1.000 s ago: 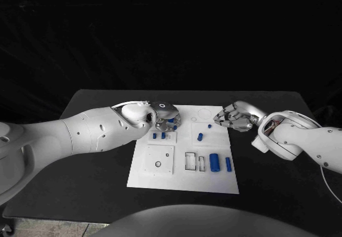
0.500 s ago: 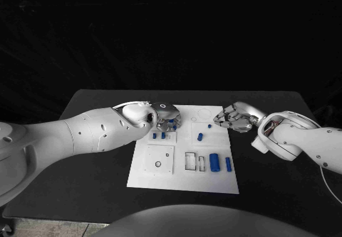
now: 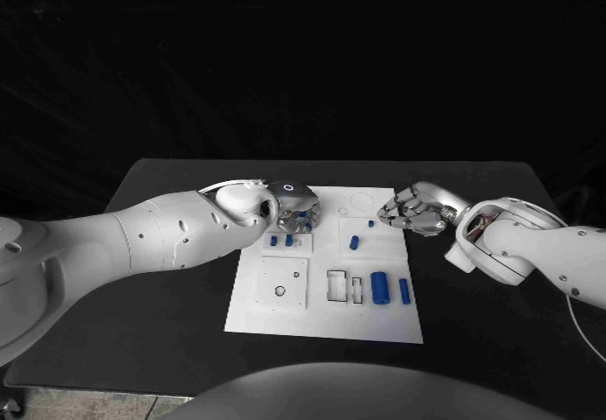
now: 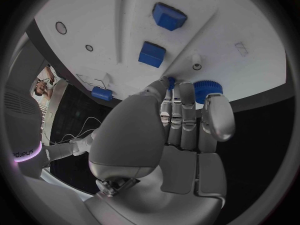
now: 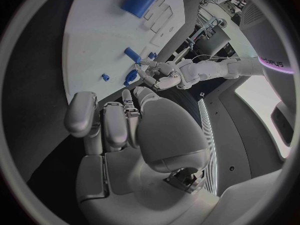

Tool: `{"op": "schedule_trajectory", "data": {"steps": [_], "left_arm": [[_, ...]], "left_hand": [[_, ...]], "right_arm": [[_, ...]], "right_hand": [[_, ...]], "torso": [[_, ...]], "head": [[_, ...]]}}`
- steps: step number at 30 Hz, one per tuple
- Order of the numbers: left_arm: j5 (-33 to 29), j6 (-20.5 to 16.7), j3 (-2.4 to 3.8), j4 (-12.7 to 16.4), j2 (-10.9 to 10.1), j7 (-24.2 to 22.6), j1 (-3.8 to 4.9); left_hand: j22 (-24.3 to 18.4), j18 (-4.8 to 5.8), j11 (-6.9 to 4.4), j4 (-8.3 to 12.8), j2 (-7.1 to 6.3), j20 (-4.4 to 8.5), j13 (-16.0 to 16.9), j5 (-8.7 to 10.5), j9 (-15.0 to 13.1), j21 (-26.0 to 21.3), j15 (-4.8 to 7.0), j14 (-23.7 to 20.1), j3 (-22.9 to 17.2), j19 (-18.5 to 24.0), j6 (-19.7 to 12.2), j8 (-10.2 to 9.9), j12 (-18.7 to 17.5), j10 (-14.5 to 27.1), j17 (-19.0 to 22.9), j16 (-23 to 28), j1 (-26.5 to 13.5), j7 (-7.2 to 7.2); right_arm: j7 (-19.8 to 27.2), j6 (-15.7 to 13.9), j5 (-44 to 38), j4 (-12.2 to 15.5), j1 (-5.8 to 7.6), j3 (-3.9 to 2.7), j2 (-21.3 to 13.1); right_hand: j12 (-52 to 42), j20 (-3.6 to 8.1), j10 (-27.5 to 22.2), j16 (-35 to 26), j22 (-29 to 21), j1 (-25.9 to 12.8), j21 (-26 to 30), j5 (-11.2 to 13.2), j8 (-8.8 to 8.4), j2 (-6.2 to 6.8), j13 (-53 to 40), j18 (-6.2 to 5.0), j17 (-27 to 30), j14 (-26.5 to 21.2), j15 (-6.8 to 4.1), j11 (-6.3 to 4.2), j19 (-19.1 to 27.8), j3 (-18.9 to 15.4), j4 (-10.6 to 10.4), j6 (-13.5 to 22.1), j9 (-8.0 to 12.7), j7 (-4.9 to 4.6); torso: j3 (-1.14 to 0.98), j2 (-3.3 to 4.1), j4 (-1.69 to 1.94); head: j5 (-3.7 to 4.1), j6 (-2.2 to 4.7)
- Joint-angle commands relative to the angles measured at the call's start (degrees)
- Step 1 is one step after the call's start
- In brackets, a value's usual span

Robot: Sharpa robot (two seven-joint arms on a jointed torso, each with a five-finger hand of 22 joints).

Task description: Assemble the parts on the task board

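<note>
The white task board lies mid-table with blue parts on it. My left hand hovers over its far left corner. In the left wrist view its thumb and fingertips pinch together on a small blue part, beside a round blue part. Two blue blocks stand in the board just beyond. My right hand sits at the board's far right edge with its fingers curled in and nothing visible in them.
Near the board's front right lie a thick blue cylinder and a thin one. Two smaller blue parts sit in the middle. Black table surrounds the board.
</note>
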State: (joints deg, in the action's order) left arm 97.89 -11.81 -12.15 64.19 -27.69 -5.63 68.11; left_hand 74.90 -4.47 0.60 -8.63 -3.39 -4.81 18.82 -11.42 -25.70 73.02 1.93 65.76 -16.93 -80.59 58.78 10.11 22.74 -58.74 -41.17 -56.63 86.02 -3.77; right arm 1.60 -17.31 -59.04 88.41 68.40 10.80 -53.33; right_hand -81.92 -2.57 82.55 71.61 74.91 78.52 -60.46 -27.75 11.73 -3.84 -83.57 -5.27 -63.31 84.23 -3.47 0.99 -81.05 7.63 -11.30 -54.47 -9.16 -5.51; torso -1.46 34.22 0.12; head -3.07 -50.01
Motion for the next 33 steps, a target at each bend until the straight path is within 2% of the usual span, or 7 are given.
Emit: {"op": "schedule_trajectory", "data": {"steps": [1,14,22,33], "left_arm": [[-0.5,-1.7,0.05,0.1,0.0,-1.0,-0.03],[-4.7,-2.9,0.88,2.6,-2.5,-0.6,0.39],[-6.9,-3.0,1.01,3.9,-3.8,-0.3,0.77],[-7.7,-1.7,1.03,4.2,-3.9,-0.1,0.82]], "left_hand": [[10.2,0.78,0.05,0.5,0.28,0.08,-0.4,-0.29,0.0,0.4,-0.12,0.7,0.0,-0.5,0.7,0.4,-0.7,-1.1,0.1,0.1,0.0,0.04],[10.3,0.87,0.29,0.9,-0.2,0.17,-1.3,-0.4,0.1,0.9,-0.09,1.7,-0.1,-0.9,1.3,0.4,-2.1,-3.2,0.4,-0.1,-0.5,-0.26],[10.4,0.88,0.36,1.2,-0.37,0.26,-1.4,-0.53,0.2,1.0,0.12,1.9,-0.3,-1.0,1.4,0.4,-2.4,-4.0,0.4,-0.1,-0.3,-0.39],[10.3,0.85,0.37,1.2,-0.42,0.29,-1.4,-0.55,0.3,0.8,0.14,1.9,-0.3,-1.0,1.5,0.4,-2.4,-4.2,0.6,0.0,-0.3,-0.4]], "right_arm": [[-0.2,1.0,0.1,0.0,-0.04,-0.01,-0.1],[-0.6,2.8,0.1,-0.1,-0.05,-0.01,-0.2],[-0.7,3.5,0.1,-0.3,-0.16,-0.01,-0.1],[-1.0,4.0,0.1,-0.3,-0.23,-0.01,-0.2]], "right_hand": [[0.2,-0.23,0.0,-0.3,6.6,0.6,0.3,-0.3,-0.21,0.07,7.8,-0.39,0.1,1.5,0.03,-0.36,0.2,0.4,0.1,-0.5,0.1,-0.01],[0.8,-0.24,-0.6,-1.0,6.3,1.1,1.7,-0.8,-0.24,0.2,8.6,-0.59,1.0,1.2,0.06,-0.34,0.7,1.1,0.7,-0.7,0.2,-0.03],[1.2,-0.26,-1.0,-1.4,6.1,1.3,2.5,-1.1,-0.28,0.26,9.2,-0.72,1.6,1.0,0.1,-0.3,1.0,1.5,0.9,-0.8,0.2,-0.07],[1.5,-0.29,-1.3,-1.7,5.9,1.3,3.2,-1.2,-0.3,0.3,9.6,-0.82,2.0,0.9,0.13,-0.28,1.2,1.7,1.1,-0.8,0.3,-0.1]], "torso": [[0.0,0.05,0.01],[-0.02,-0.07,0.04],[0.02,-0.03,0.03],[-0.01,0.03,-0.02]], "head": [[0.2,0.01],[0.71,0.01],[0.83,0.01],[0.79,0.01]]}}
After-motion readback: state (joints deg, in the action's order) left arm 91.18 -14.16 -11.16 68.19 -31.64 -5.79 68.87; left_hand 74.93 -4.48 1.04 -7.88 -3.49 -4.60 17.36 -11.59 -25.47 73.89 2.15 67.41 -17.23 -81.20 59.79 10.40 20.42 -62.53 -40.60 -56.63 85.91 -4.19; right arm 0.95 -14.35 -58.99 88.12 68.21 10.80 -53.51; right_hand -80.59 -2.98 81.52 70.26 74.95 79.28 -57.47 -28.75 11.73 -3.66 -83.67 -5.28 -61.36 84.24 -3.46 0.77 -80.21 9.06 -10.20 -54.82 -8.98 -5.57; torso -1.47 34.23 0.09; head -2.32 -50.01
